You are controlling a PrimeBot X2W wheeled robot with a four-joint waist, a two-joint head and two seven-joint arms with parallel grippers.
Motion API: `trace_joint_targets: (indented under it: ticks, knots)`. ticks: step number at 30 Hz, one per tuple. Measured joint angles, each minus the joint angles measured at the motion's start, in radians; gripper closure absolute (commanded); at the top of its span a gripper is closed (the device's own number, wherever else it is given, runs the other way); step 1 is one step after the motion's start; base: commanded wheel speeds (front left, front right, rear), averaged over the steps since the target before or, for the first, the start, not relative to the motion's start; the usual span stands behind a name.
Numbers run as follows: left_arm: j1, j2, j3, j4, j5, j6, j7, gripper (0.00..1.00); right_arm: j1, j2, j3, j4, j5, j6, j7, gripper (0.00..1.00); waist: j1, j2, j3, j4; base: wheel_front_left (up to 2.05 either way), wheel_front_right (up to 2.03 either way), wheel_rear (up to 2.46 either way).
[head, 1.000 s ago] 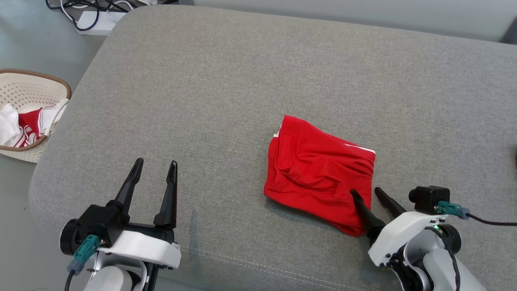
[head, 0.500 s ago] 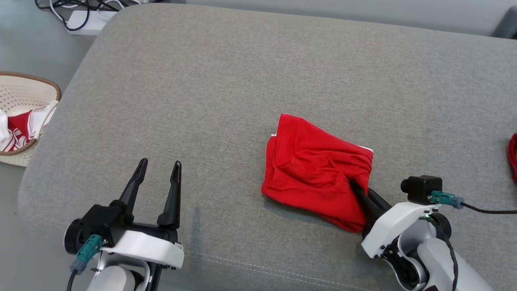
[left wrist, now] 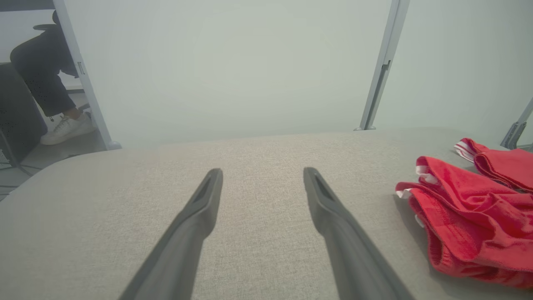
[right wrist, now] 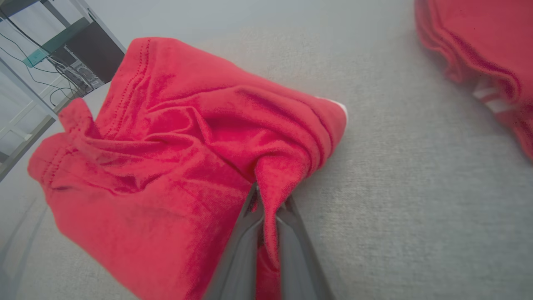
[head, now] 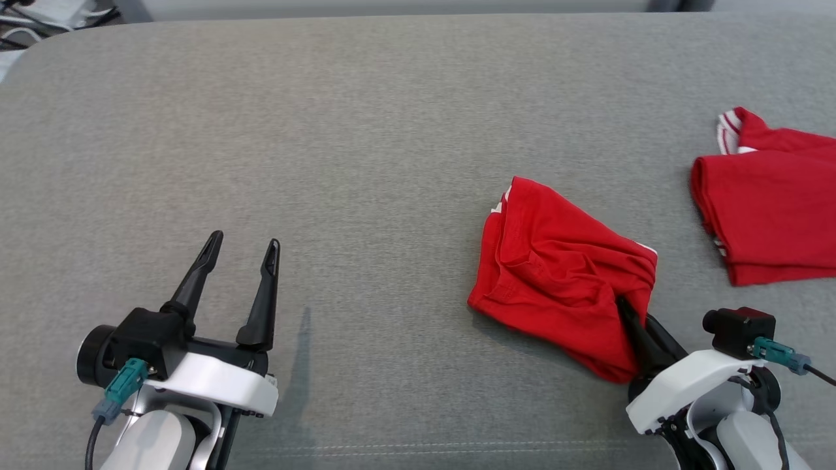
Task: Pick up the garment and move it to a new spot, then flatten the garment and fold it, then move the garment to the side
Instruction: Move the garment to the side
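Observation:
The garment (head: pixel 555 274) is a folded red piece with white trim, lying right of centre on the grey cushion (head: pixel 366 130). My right gripper (head: pixel 628 312) is shut on its near right corner, and the cloth bunches up around the fingers. In the right wrist view the garment (right wrist: pixel 166 158) is pinched between the two fingers of the right gripper (right wrist: pixel 262 196). My left gripper (head: pixel 241 243) stands open at the lower left, over bare cushion with nothing between its fingers. From the left wrist, the left gripper (left wrist: pixel 261 174) is spread wide and the garment (left wrist: pixel 470 221) lies to its right.
A second folded red garment (head: pixel 771 202) with white stripes lies at the right edge of the cushion, close to the held one; the right wrist view has it (right wrist: pixel 479 46) at the upper right. Beyond the cushion's far left a seated person's foot (left wrist: pixel 66 127) rests on the floor.
My right gripper has shut on the garment's corner. The head camera has swung right, so the basket has left the picture and the second red garment has come in.

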Motion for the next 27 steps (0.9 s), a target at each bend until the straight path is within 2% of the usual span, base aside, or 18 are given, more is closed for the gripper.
trace_joint_targets:
  ticks: [10, 17, 21, 27]
  knots:
    - [-0.017, 0.05, 0.003, -0.062, 0.019, 0.004, 0.059, 0.0, 0.03, 0.037, -0.029, -0.028, -0.02, 0.0, -0.017, 1.0, 0.0, 0.0, 0.029, -0.195, 0.0, 0.0, 0.0]
    - [-0.02, 0.067, 0.002, -0.089, 0.026, 0.01, 0.079, 0.0, 0.021, 0.034, -0.029, -0.038, -0.02, 0.0, -0.026, 1.0, 0.0, 0.0, 0.055, -0.266, 0.0, 0.0, 0.0]
    - [-0.041, 0.067, 0.0, -0.097, 0.027, 0.01, 0.08, 0.0, -0.025, -0.005, -0.008, -0.057, -0.048, 0.0, -0.026, 1.0, 0.0, 0.0, 0.077, -0.278, 0.0, 0.0, 0.0]
    - [-0.064, 0.06, -0.004, -0.102, 0.027, 0.01, 0.079, 0.0, -0.163, -0.125, 0.013, -0.134, -0.11, 0.0, 0.014, 1.0, 0.0, 0.0, 0.1, -0.273, 0.0, 0.0, 0.0]
